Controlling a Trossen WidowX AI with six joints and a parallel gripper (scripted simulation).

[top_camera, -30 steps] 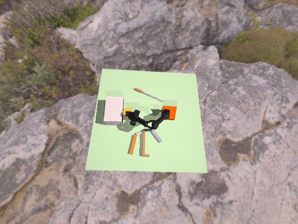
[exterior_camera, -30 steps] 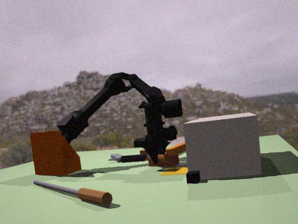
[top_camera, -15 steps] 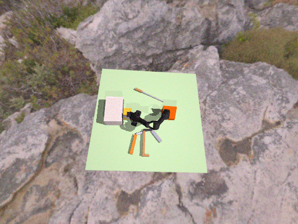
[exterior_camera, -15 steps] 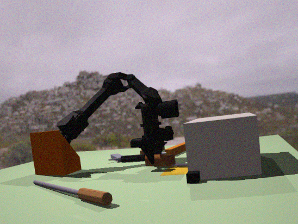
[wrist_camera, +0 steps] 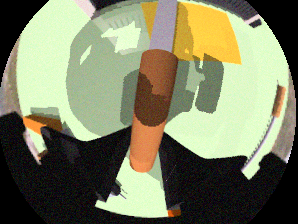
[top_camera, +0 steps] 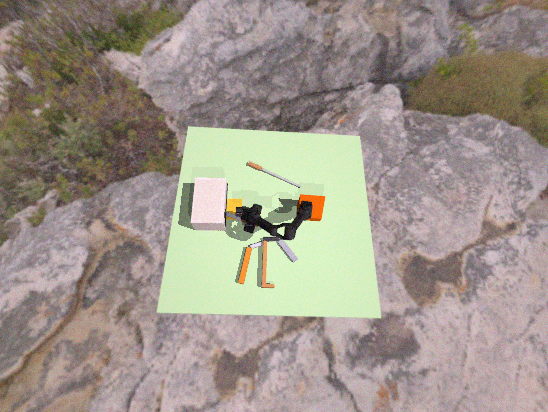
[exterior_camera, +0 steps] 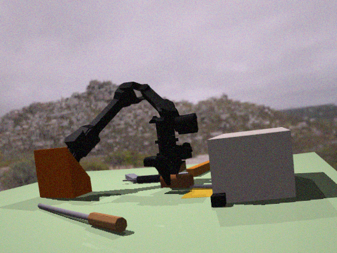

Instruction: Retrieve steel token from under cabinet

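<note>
The pale cabinet (top_camera: 209,200) (exterior_camera: 252,166) stands at the left in the top view. The yellow marked area (top_camera: 234,204) (exterior_camera: 198,194) (wrist_camera: 215,35) lies in front of it. My gripper (top_camera: 248,215) (exterior_camera: 168,182) (wrist_camera: 147,131) is shut on the wooden handle of a tool (exterior_camera: 184,181) (wrist_camera: 156,90), low over the table. The tool's grey shaft (top_camera: 231,215) (exterior_camera: 203,186) (wrist_camera: 164,25) runs over the marked area toward the cabinet front. Its far end is hidden. I cannot make out the steel token in any view.
A second tool with a round wooden handle (top_camera: 254,165) (exterior_camera: 107,221) lies on the opposite side of the arm from two orange-handled tools (top_camera: 243,267) (top_camera: 265,262). A grey flat piece (top_camera: 287,251) lies near those. A small black block (exterior_camera: 218,200) is at the cabinet's near corner. The arm stands on an orange base (exterior_camera: 55,175).
</note>
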